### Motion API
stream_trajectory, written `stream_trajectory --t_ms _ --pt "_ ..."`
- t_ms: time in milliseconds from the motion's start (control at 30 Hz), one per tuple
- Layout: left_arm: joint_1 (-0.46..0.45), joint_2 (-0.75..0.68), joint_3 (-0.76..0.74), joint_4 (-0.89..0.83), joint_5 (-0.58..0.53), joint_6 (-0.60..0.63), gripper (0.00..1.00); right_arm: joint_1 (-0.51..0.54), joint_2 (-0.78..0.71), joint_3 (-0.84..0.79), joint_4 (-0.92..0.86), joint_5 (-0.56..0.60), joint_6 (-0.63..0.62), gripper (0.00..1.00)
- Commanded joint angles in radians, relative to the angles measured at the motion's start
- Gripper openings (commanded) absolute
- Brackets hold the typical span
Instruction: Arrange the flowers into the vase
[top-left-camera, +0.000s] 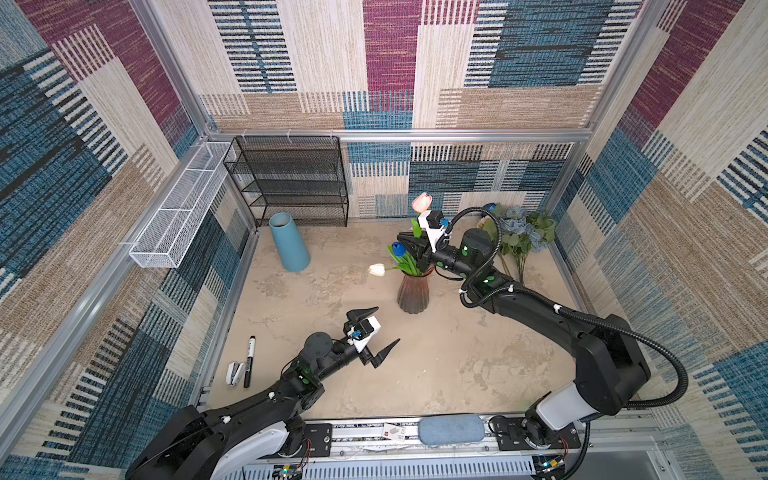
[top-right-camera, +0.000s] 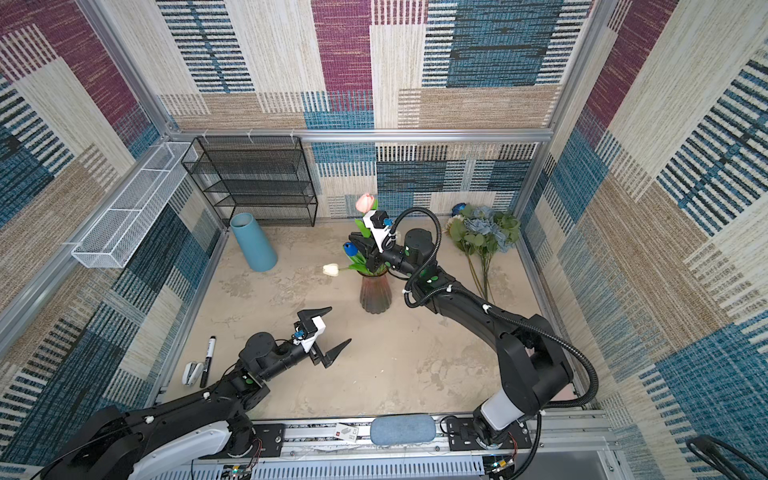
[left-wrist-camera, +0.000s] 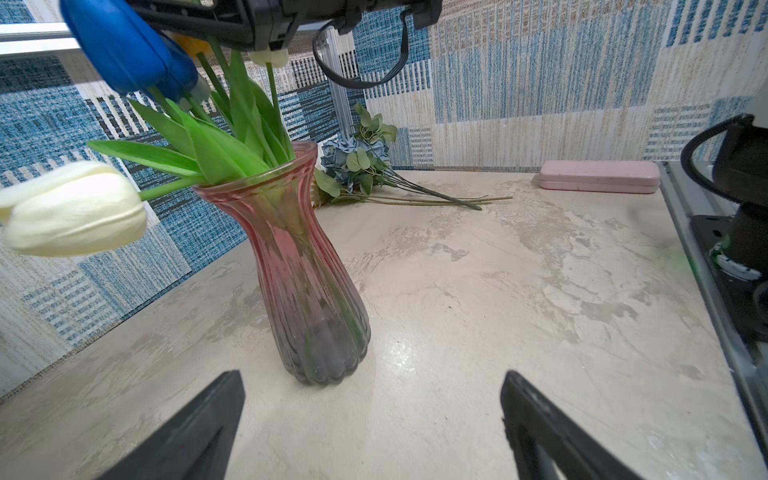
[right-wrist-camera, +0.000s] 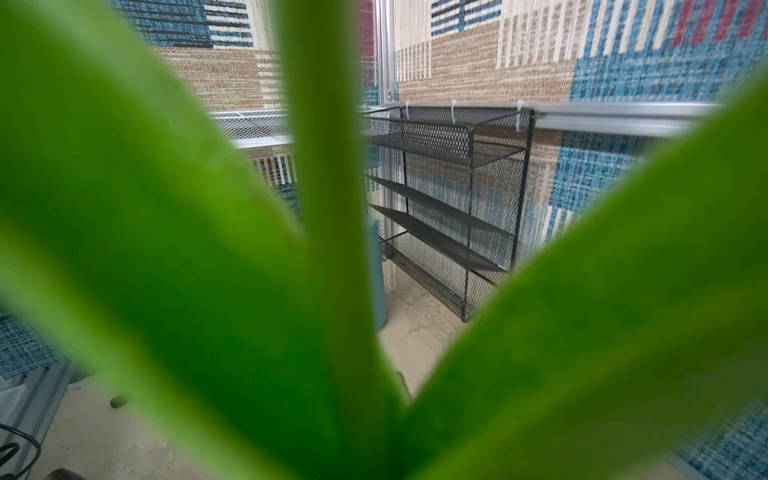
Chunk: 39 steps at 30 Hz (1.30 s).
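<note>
The pink tulip (top-left-camera: 422, 202) stands upright at centre frame, its stem dropping past the right gripper (top-left-camera: 409, 245) toward the vase (top-left-camera: 415, 291) below; whether those jaws pinch it I cannot tell; that arm reaches up-frame, wrist turned left; the left gripper (top-left-camera: 387, 325) hovers spread, lower centre, well apart.

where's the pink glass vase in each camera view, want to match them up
Top view: pink glass vase stands near the picture's centre.
Top view: the vase is again near the centre.
Left wrist: close up, whole vase in view, upright.
Right wrist: not visible; blurred green leaves fill the picture.
Shared landmark: white tulip drooping sideways from its mouth.
</note>
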Motion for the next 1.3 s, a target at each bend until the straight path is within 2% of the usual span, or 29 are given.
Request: stream_trajectory --t_ms 0,167,367,567,733,800,933,1100,1167,1267 --pt "0.000 -0.002 0.002 0.019 0.002 -0.015 0.99 0.002 0.001 0.001 0.002 0.015 -0.017 0.47" --pt "0.000 -0.002 0.000 0.018 0.001 -0.015 0.99 0.005 -0.049 0.008 -0.022 0.036 -0.038 0.58" --pt "0.000 0.009 0.002 0.025 0.005 -0.016 0.99 0.005 -0.117 0.019 -0.071 0.123 -0.058 0.65" --pt "0.001 0.013 0.002 0.029 0.001 -0.014 0.99 0.005 -0.207 0.010 -0.090 0.241 -0.067 0.77" --pt "0.000 0.006 -0.009 0.050 -0.013 -0.016 0.99 0.000 -0.351 -0.122 0.000 0.376 -0.083 0.89" --pt "0.001 -0.006 -0.017 0.057 -0.020 -0.018 0.99 -0.006 -0.400 -0.207 0.039 0.416 -0.075 1.00" --pt "0.001 -0.031 -0.029 0.051 -0.047 -0.015 0.99 -0.016 -0.506 -0.419 0.127 0.405 -0.064 1.00" --pt "0.001 -0.056 -0.052 0.083 -0.084 -0.018 0.99 -0.044 -0.600 -0.719 0.330 0.319 -0.005 1.00" --pt "0.000 -0.052 -0.053 0.087 -0.091 -0.022 0.99 -0.044 -0.579 -0.790 0.406 0.280 -0.004 1.00" --pt "0.000 -0.020 -0.049 0.114 -0.100 -0.016 0.99 -0.044 -0.457 -0.787 0.425 0.219 -0.020 1.00"
